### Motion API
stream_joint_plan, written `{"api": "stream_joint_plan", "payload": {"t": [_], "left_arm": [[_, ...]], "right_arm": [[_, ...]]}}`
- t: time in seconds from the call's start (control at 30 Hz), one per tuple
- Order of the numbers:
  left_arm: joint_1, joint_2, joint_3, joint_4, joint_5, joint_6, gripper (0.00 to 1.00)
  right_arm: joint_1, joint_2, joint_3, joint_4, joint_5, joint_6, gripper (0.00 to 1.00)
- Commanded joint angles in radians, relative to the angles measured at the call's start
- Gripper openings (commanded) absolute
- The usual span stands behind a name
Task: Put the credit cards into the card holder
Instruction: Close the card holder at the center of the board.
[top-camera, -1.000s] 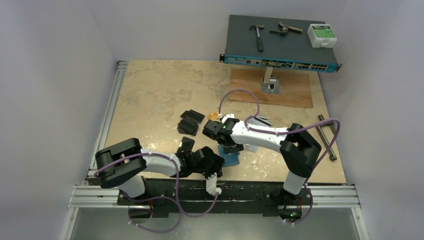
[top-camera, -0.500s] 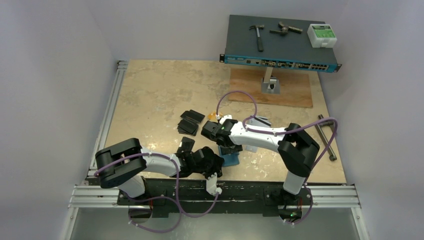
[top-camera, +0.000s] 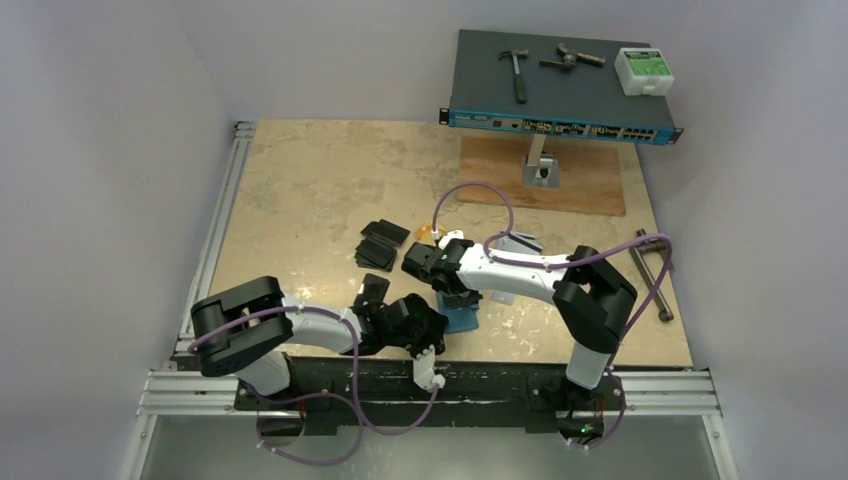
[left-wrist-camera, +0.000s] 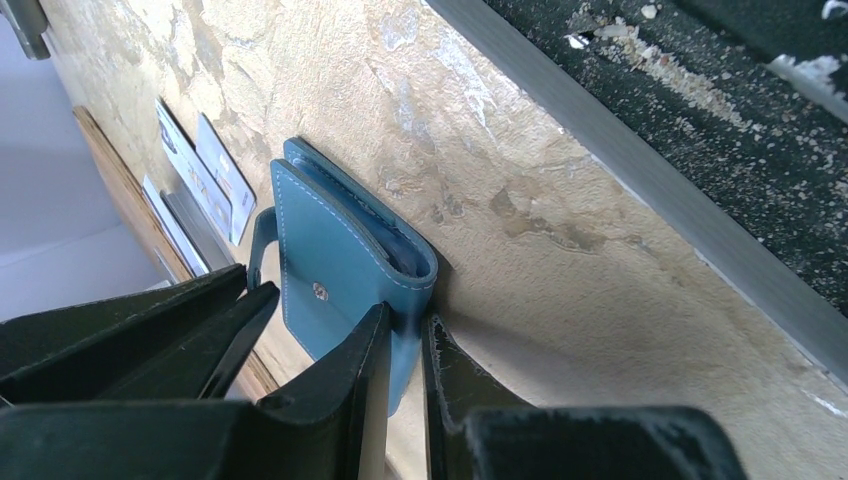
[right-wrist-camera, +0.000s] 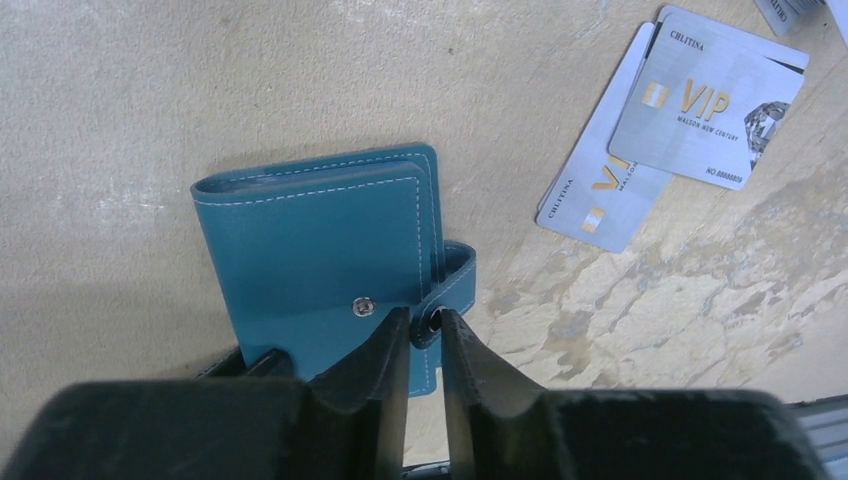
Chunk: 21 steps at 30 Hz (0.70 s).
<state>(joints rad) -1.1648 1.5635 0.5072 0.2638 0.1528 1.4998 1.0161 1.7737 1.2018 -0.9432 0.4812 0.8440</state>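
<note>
My right tool (right-wrist-camera: 424, 318) is closed down narrow on the snap tab (right-wrist-camera: 455, 280) of the card holder (right-wrist-camera: 310, 250), one finger on each side of it. The tab's ring sits just beside the stud on the cover, not over it, so I judge the snap undone. My left tool (left-wrist-camera: 405, 325) is clamped on a corner of the holder by the folded spine, with a strip of blue showing between its fingers. The holder lies folded shut on the tabletop (top-camera: 300, 190), near the front edge and between my two arms.

The step in hand, as I read it, is opening the holder. To do it well I should keep the left grip firm and low, so the back stays flat. The tab should go up and away from the spine in an arc, not a straight tug, which would drag the whole holder.

Two silver cards (right-wrist-camera: 700, 100) lie overlapped just past the tab side. The black cards (top-camera: 380, 245) sit farther out, with an orange card (top-camera: 428, 232) beyond my right wrist. The silver pair lies clear of where the cover may swing, but my own arms crowd the pockets, so one must back off before any card goes in.
</note>
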Motion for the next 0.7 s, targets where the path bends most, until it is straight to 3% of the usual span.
{"api": "stream_joint_plan", "payload": {"t": [0.0, 0.23, 0.67], "left_arm": [[-0.006, 0.041, -0.035, -0.235, 0.014, -0.073, 0.12], [-0.006, 0.043, -0.029, -0.24, 0.015, -0.07, 0.11], [-0.012, 0.05, -0.025, -0.252, 0.015, -0.075, 0.09]], "right_arm": [[0.005, -0.027, 0.01, -0.014, 0.049, 0.017, 0.12], [0.005, -0.053, 0.008, -0.033, 0.06, 0.029, 0.0], [-0.013, -0.094, -0.056, 0.085, -0.04, 0.007, 0.0]]}}
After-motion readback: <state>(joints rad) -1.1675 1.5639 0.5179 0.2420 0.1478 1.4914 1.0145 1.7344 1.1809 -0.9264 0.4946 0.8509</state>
